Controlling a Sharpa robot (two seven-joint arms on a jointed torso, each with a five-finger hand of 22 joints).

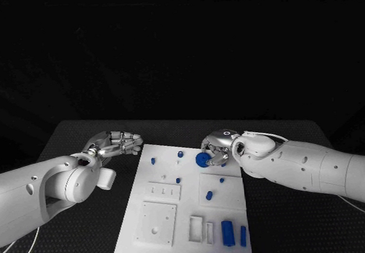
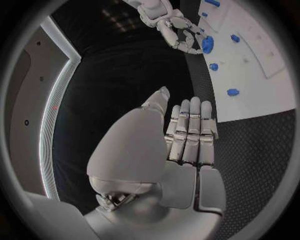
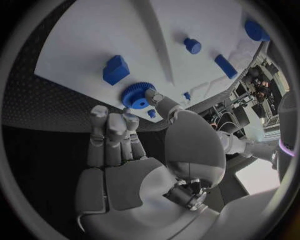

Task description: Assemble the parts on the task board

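The white task board (image 1: 188,210) lies in the middle of the table. My right hand (image 1: 223,147) is over its far edge, where thumb and a fingertip (image 3: 130,118) pinch the rim of a blue gear (image 1: 203,160) that sits low on the board (image 3: 94,40). The gear (image 3: 138,95) lies flat next to a blue block (image 3: 115,70), and the left wrist view shows it (image 2: 207,44) at the right hand's (image 2: 177,31) fingertips. My left hand (image 1: 117,144) hovers off the board's far left corner, and its fingers (image 2: 190,131) hold nothing.
Small blue pegs (image 1: 153,160) (image 1: 180,154) (image 1: 178,180) (image 1: 209,195) stand on the board. Two blue bars (image 1: 228,232) lie near its front right corner. White raised blocks (image 1: 157,221) (image 1: 164,191) take up the board's front left. Black table surrounds the board.
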